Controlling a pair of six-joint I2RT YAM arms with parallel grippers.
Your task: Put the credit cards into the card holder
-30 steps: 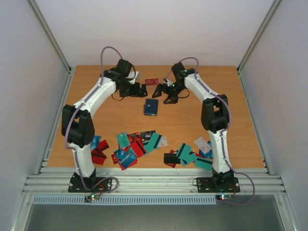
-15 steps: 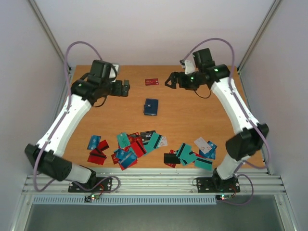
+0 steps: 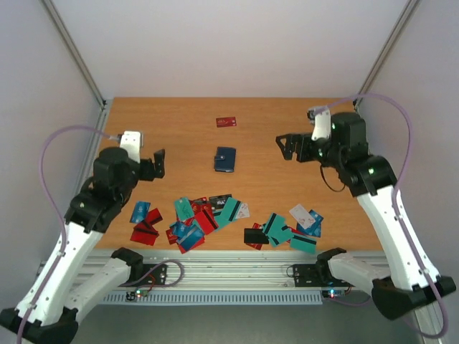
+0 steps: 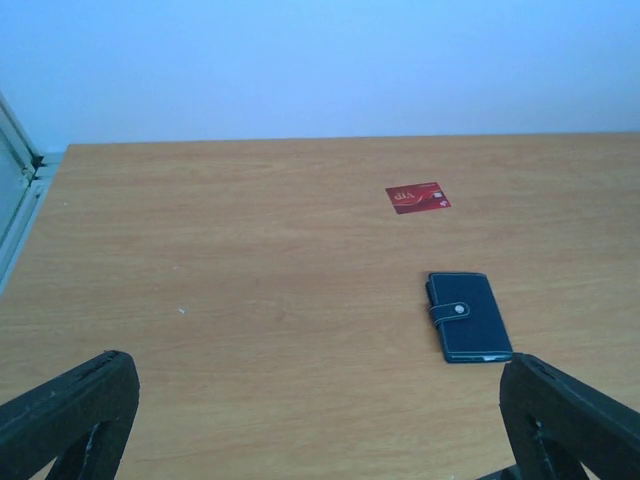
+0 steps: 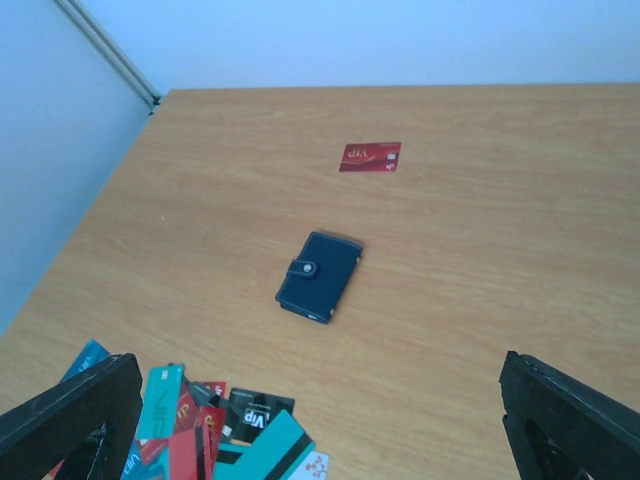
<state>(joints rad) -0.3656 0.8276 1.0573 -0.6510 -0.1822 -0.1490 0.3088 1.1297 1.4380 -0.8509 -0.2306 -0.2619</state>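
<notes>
arms: white | joints: black | cables: lilac | jaws: black

Through this camera you see your left pincer spread wide, one dark finger in each bottom corner, with nothing between them but bare table. The card holder lies flat and closed just beyond the right finger, its strap snapped across the front. Farther back, well apart from it, lies one red credit card. A pale wall rises behind, and a metal rail runs along the left edge.
</notes>
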